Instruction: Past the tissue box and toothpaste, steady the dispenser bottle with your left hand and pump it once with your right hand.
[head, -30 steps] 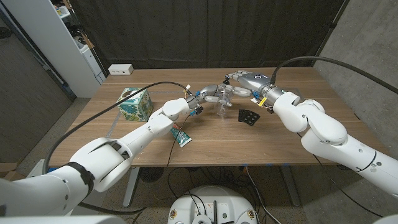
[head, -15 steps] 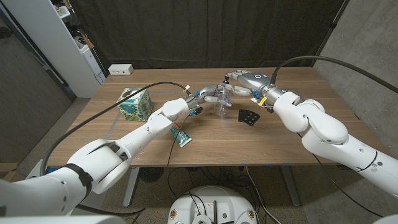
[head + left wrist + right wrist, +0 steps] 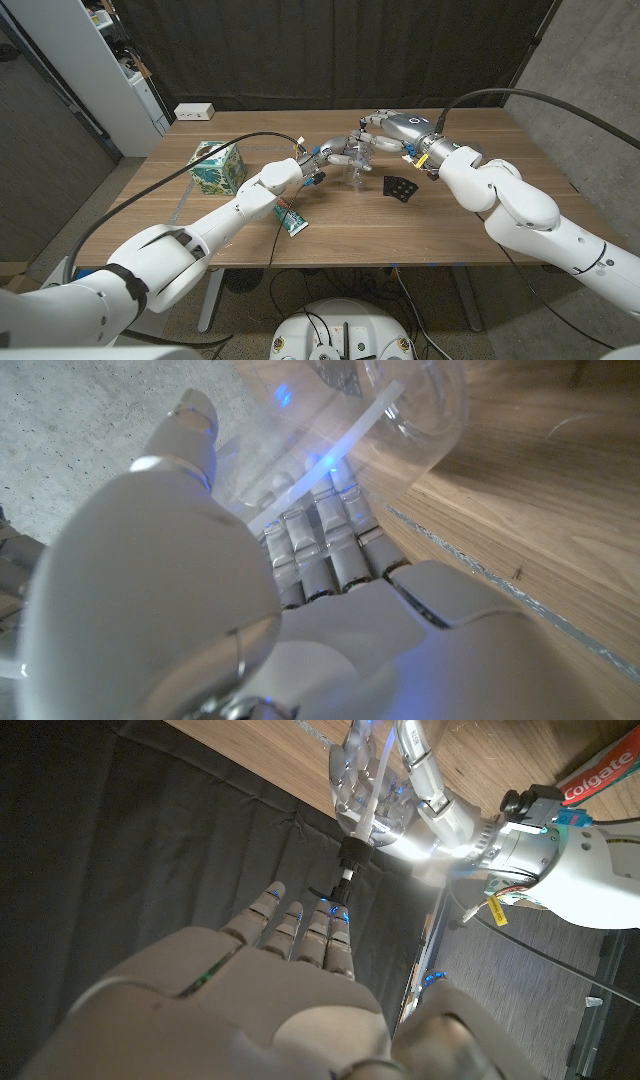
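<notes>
A clear dispenser bottle stands upright at the table's far middle, past the tissue box and the toothpaste. My left hand grips the bottle from its left side. In the left wrist view its fingers curl around the clear bottle, whose inner tube shows. My right hand reaches over the bottle from the right, fingers stretched out. In the right wrist view its fingertips sit at the pump head above the bottle and my left hand.
A small black flat object lies on the wooden table just right of the bottle. A white power strip sits at the far left edge. Dark curtains hang behind the table. A white cabinet stands to the left.
My right hand's fingers have shifted slightly over the pump head. The left hand and the bottle stay where they were.
</notes>
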Robot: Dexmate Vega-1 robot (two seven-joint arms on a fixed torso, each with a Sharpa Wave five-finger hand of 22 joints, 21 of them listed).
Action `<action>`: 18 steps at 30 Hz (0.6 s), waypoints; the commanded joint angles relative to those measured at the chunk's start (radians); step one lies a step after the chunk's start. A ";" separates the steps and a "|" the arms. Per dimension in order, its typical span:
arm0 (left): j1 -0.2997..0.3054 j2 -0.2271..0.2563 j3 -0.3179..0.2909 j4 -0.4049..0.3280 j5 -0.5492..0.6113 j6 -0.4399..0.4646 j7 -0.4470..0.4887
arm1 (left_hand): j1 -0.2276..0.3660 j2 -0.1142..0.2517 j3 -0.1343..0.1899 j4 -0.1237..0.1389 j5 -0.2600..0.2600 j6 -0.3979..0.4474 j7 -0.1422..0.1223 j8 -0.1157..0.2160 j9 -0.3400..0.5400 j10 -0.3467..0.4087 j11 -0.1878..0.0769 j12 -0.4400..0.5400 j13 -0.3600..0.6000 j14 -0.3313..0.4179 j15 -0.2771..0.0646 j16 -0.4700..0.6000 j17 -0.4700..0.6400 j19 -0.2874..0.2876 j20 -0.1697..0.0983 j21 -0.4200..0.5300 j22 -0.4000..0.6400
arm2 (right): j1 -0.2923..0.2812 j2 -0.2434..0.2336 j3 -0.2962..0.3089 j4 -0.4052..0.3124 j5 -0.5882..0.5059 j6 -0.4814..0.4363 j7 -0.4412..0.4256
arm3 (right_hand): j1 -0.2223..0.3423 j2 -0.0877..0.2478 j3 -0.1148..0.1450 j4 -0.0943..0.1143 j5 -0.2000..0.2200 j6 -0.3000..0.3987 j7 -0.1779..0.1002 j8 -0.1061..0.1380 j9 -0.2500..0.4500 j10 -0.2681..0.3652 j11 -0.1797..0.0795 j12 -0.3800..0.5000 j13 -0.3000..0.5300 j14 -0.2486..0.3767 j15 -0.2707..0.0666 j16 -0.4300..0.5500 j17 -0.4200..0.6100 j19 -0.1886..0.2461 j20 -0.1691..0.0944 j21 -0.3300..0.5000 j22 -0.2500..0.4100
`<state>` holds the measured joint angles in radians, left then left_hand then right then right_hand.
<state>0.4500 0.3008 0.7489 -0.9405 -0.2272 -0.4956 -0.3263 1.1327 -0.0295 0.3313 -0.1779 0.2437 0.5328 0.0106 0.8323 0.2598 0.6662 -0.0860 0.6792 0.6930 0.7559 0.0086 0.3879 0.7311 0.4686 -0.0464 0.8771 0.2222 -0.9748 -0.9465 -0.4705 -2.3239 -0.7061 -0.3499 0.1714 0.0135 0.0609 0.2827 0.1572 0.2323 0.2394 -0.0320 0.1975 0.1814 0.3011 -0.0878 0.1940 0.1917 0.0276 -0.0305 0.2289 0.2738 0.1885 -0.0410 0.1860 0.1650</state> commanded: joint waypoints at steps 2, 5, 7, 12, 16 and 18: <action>-0.001 -0.003 -0.002 0.014 -0.003 -0.007 0.000 | 0.109 0.164 0.005 0.005 0.001 0.095 -0.089 0.006 0.004 0.120 -0.114 -0.002 0.005 0.099 -0.249 -0.004 0.005 -0.008 -0.113 0.009 0.001 | -0.006 0.017 0.021 0.025 0.051 0.033 -0.067 | -0.002 0.055 0.002 -0.002 0.003 0.010 0.003 0.001 0.003 0.002 0.003 -0.001 -0.002 0.011 -0.005 0.006 0.001 0.011 -0.008 0.010 0.003; -0.004 -0.004 -0.001 0.017 -0.003 -0.006 -0.002 | 0.108 0.163 0.005 0.005 0.001 0.097 -0.088 0.006 0.003 0.122 -0.114 -0.003 0.006 0.100 -0.249 -0.005 0.005 -0.010 -0.114 0.013 -0.001 | -0.005 0.018 0.022 0.029 0.057 0.040 -0.079 | -0.002 0.054 0.002 -0.002 0.003 0.011 0.003 0.001 0.003 0.003 0.003 -0.001 -0.002 0.013 -0.006 0.006 0.000 0.013 -0.008 0.010 0.003; -0.005 -0.003 -0.001 0.018 -0.001 -0.006 -0.001 | 0.107 0.164 0.006 0.005 0.001 0.096 -0.090 0.005 0.003 0.120 -0.113 -0.005 0.006 0.100 -0.249 -0.006 0.006 -0.011 -0.114 0.015 -0.001 | -0.002 0.019 0.022 0.033 0.059 0.039 -0.082 | -0.002 0.054 0.002 -0.002 0.003 0.011 0.005 0.001 0.003 0.003 0.003 -0.001 -0.002 0.015 -0.005 0.007 0.000 0.015 -0.009 0.010 0.003; -0.009 -0.005 -0.001 0.023 0.001 -0.007 0.001 | 0.107 0.164 0.006 0.005 0.001 0.096 -0.089 0.005 0.002 0.121 -0.114 -0.006 0.006 0.100 -0.249 -0.007 0.006 -0.012 -0.114 0.019 -0.003 | -0.006 0.019 0.039 0.045 0.088 0.052 -0.109 | -0.002 0.054 0.002 -0.002 0.003 0.011 0.003 0.001 0.003 0.004 0.004 -0.001 -0.002 0.016 -0.007 0.007 0.000 0.016 -0.008 0.010 0.003; -0.013 -0.009 -0.002 0.033 0.001 -0.011 0.003 | 0.106 0.164 0.006 0.005 0.001 0.097 -0.089 0.005 0.002 0.121 -0.114 -0.007 0.006 0.099 -0.249 -0.010 0.005 -0.013 -0.114 0.021 -0.004 | -0.012 0.022 0.064 0.057 0.138 0.071 -0.131 | -0.002 0.055 0.002 -0.002 0.003 0.012 0.005 0.001 0.003 0.002 0.005 -0.002 -0.002 0.017 -0.007 0.007 -0.001 0.019 -0.009 0.010 0.003; -0.016 -0.011 -0.002 0.038 0.001 -0.013 0.003 | 0.106 0.164 0.006 0.005 0.001 0.095 -0.089 0.004 0.002 0.121 -0.114 -0.007 0.007 0.101 -0.249 -0.010 0.006 -0.015 -0.114 0.022 -0.004 | -0.011 0.023 0.068 0.062 0.146 0.072 -0.143 | -0.002 0.055 0.003 -0.002 0.003 0.011 0.005 0.001 0.003 0.002 0.006 -0.002 -0.002 0.020 -0.007 0.008 -0.001 0.020 -0.009 0.010 0.003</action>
<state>0.4454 0.2974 0.7475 -0.9225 -0.2292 -0.4996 -0.3260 1.1327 -0.0295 0.3312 -0.1778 0.2437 0.5325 0.0103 0.8324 0.2600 0.6662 -0.0861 0.6755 0.6979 0.7558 0.0083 0.3822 0.7362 0.4584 -0.0461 0.8920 0.2156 -0.9788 -0.9304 -0.4444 -2.2924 -0.6385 -0.3092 0.0885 0.0043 0.0701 0.2827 0.1572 0.2323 0.2430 -0.0283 0.1974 0.1814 0.3024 -0.0893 0.1975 0.1906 0.0335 -0.0352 0.2311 0.2692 0.1958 -0.0406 0.1935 0.1650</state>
